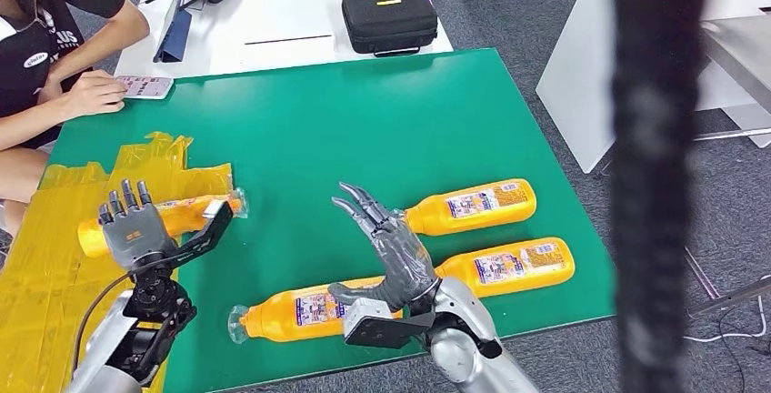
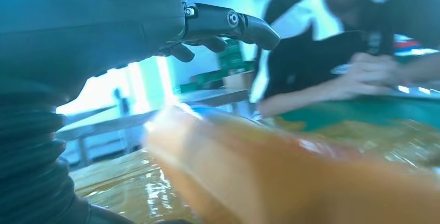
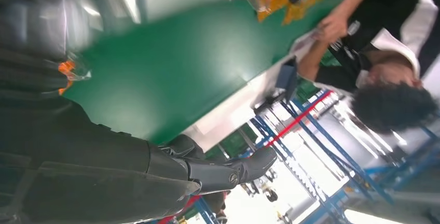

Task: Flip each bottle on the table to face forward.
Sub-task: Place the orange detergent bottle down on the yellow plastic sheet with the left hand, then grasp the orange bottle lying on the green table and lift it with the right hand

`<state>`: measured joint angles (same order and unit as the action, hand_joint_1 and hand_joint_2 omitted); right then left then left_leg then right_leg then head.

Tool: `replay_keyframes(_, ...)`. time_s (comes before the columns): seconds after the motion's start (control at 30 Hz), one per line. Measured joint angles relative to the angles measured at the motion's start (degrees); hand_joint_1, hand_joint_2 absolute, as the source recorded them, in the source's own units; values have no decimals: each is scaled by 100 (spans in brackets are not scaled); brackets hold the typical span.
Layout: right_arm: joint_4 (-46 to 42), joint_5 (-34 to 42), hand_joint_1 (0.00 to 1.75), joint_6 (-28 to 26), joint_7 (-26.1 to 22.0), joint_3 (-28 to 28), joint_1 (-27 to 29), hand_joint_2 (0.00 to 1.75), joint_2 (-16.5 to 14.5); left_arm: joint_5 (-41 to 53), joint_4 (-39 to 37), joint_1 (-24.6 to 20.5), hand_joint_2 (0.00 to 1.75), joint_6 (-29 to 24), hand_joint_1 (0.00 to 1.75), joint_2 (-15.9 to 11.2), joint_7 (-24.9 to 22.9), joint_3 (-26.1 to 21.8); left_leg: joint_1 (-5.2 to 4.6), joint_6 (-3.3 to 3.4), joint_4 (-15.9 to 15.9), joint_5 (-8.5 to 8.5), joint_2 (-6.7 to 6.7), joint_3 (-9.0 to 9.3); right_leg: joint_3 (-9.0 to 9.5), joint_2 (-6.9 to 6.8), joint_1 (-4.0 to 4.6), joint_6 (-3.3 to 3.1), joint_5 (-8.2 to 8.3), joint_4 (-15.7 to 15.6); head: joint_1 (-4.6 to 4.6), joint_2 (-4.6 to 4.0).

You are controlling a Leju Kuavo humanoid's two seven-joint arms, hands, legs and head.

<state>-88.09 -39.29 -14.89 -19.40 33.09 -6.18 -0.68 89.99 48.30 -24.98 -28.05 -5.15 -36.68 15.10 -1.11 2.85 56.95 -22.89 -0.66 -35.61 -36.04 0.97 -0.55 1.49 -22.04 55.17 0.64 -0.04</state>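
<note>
- Four orange bottles lie on their sides on the green table (image 1: 364,120).
- Left bottle (image 1: 186,214) lies on the yellow tape patch (image 1: 55,256) at the table's left; the left hand (image 1: 136,229) covers its middle, so only the two ends show. In the left wrist view it is an orange blur (image 2: 290,177).
- Front bottle (image 1: 295,311) near the table's front edge, label up, clear neck pointing left; the right hand (image 1: 391,256) hides its right part.
- Far bottle (image 1: 473,205) and near bottle (image 1: 509,266) lie at right, well apart from the left one, labels up.
- Left hand: back toward the camera, fingers pointing up, over the left bottle; it is open and does not grip it.
- Right hand: raised above the front bottle, fingers spread and slightly curled, holding nothing.
- A person (image 1: 45,38) sits at the far left corner, one hand on a phone (image 1: 145,86); cut off by the frame edge.
- A black case (image 1: 389,18) sits on the white table (image 1: 273,20) behind.
- A dark blurred strip (image 1: 655,175) blocks the right side of the head view.
</note>
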Motion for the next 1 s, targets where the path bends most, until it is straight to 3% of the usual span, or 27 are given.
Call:
replay_keyframes(0.17, 84, -613, 0, 399, 293, 28, -6, 175, 21, 0, 348, 211, 175, -329, 0, -49, -100, -319, 1, 0, 0, 0, 0, 0, -1, 0, 1, -1, -1, 0, 1, 0)
replay_keyframes(0.27, 134, -1020, 0, 712, 394, 91, -2, 175, 64, -13, 617, 380, 175, -581, 0, 28, 294, -648, 1, -1, 0, 0, 0, 0, -4, 0, 1, -2, -2, 0, 2, 0)
replay_keyframes(0.37, 199, -1474, 0, 1012, 549, 152, 9, 175, 150, -416, 887, 512, 175, -792, 0, 301, 1463, -1156, 0, 0, 0, -1, -9, 0, -3, -1, -1, -1, -3, -1, 2, 0)
replay_keyframes(0.47, 311, -1921, 0, 1282, 684, 240, 26, 175, 288, -1719, 1157, 608, 175, -674, 0, 652, 2972, -1630, -4, 1, 0, -1, -18, 0, 0, -3, -5, 0, -2, -2, 0, 0)
replay_keyframes(0.53, 411, -2094, 0, 1433, 683, 328, 29, 175, 403, -3085, 1344, 679, 175, -149, 0, 835, 3959, -1753, -8, 2, 0, -1, -19, -1, 1, -4, -8, 0, -2, -3, 1, 0)
replay_keyframes(0.63, 597, -2156, 0, 1635, 586, 498, 10, 175, 589, -5470, 1721, 837, 175, 1243, 0, 1037, 5377, -1764, -9, 3, 1, -2, -22, -4, 2, -6, -8, 2, -1, -3, 1, 0)
replay_keyframes(0.7, 721, -2144, 0, 1705, 558, 583, -21, 175, 667, -6612, 2020, 952, 175, 1987, 0, 1128, 5983, -1736, -9, 3, 1, -3, -21, -4, 2, -6, -8, 3, -1, -3, 2, 0)
replay_keyframes(0.9, 947, -2165, 0, 1754, 592, 732, -177, 175, 761, -7474, 2682, 1172, 175, 2684, 0, 1245, 6318, -1658, -3, 2, 1, -3, -19, -1, 1, -5, -4, 1, -2, -3, 3, 0)
replay_keyframes(1.0, 1004, -2282, 0, 1726, 683, 775, -236, 175, 773, -8417, 2911, 1277, 175, 3728, 0, 1244, 6624, -1615, 1, 0, 0, -2, -20, 0, 3, -5, -1, 0, -3, -2, 3, 0)
